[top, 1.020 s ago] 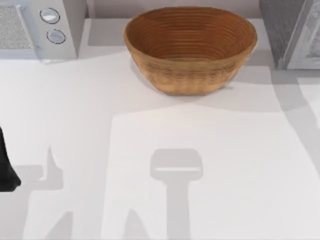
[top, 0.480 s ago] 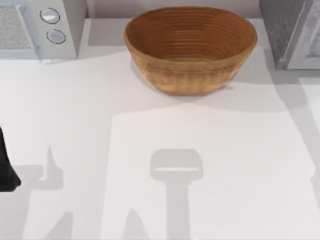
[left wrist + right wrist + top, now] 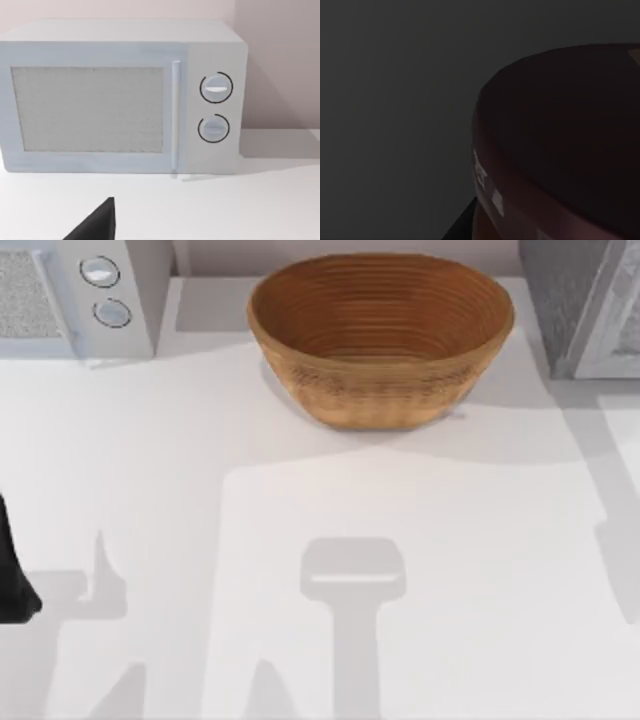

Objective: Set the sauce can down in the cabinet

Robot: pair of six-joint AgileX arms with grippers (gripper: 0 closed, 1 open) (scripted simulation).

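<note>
The right wrist view is dark, and the round maroon lid of the sauce can [image 3: 560, 140] looms very close in it. The cabinet [image 3: 575, 300], a grey speckled box with a paler white-framed door panel [image 3: 620, 335], stands at the table's back right corner. My left arm [image 3: 12, 575] rests as a dark shape at the table's left edge. One dark fingertip [image 3: 97, 225] of its gripper pokes into the left wrist view, low over the white tabletop.
A large woven brown basket [image 3: 380, 335] sits at the back middle. A light grey appliance with two round knobs [image 3: 70, 295] stands at the back left and faces the left wrist camera [image 3: 120, 97]. Arm shadows lie across the white table [image 3: 330, 520].
A shadow along the table's right edge has shifted. The left arm, basket and appliance have stayed put.
</note>
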